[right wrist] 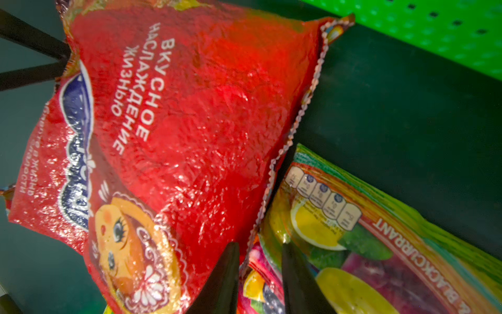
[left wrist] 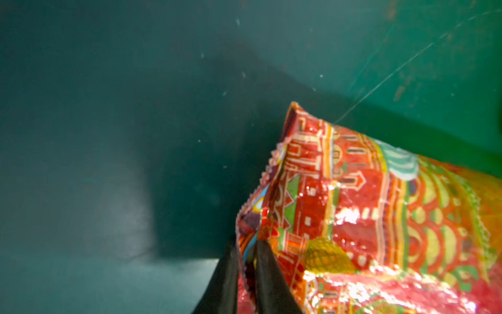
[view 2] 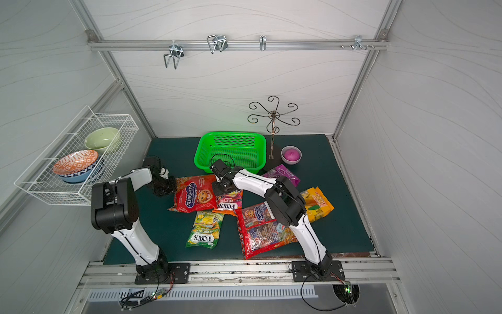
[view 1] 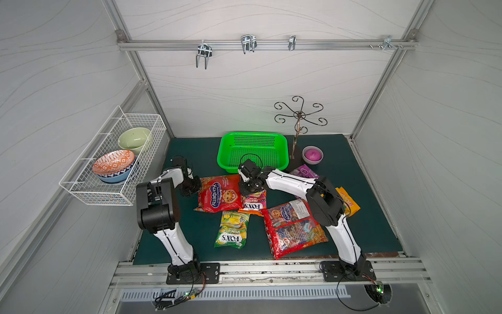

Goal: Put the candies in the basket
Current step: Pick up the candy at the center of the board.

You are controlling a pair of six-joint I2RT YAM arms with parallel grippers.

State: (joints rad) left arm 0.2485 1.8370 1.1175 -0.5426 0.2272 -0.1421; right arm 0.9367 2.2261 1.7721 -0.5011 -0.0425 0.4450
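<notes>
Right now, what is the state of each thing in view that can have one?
basket: upright, empty.
left red bag: edge pinched by left gripper.
left gripper: shut on left red bag.
right gripper: open, astride left red bag's seam.
orange FOX'S bag: flat, beneath right gripper.
green FOX'S bag: lying flat, ungripped.
right red bag: lying flat.
purple bag: lying, partly hidden.
yellow-orange bag: lying, partly hidden.
pink bowl: upright.
</notes>
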